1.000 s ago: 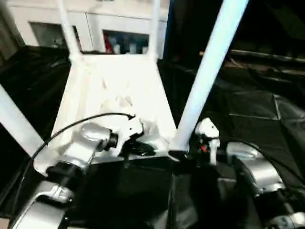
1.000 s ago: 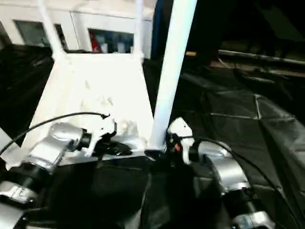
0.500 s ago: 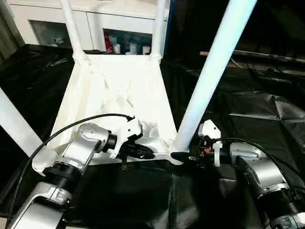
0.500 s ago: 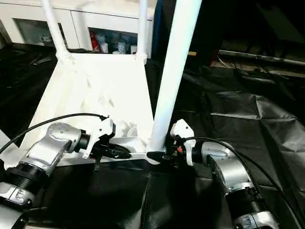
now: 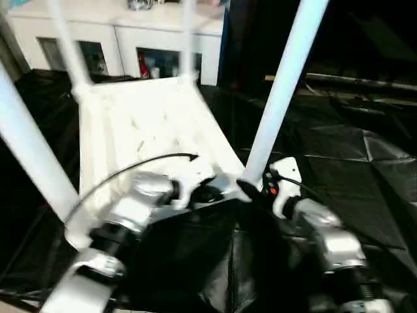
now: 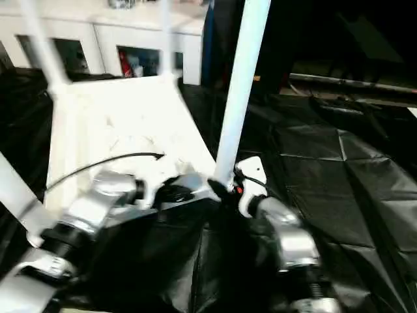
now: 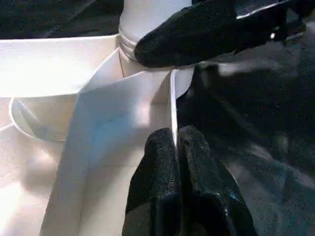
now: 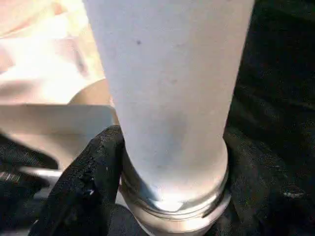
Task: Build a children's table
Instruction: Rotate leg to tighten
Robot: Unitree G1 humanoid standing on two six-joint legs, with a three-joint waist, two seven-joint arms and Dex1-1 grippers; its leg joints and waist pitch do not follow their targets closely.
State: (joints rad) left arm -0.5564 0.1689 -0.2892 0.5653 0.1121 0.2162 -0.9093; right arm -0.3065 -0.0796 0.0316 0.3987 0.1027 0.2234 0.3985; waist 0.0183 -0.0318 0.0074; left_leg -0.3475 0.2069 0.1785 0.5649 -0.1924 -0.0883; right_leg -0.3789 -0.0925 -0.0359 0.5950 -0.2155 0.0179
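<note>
White smooth plastic forms the children's table (image 5: pixel 140 124), which lies upside down on black crinkled sheeting (image 5: pixel 365 176), its ribbed underside up and its round tube legs standing. The left pincer (image 7: pixel 177 147) is pressed together on the thin edge wall of the tabletop near a corner socket. The right pincer (image 8: pixel 167 162) is clamped around the collared base of the near right leg (image 5: pixel 277 104).

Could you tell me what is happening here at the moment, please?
The robot is assembling a white children's table, whose top lies upside down on black sheeting. Its left hand is pinched shut on the top's near rim. Its right hand grips the near-right leg at its collar, at the corner socket. Legs stand at all four corners.
</note>
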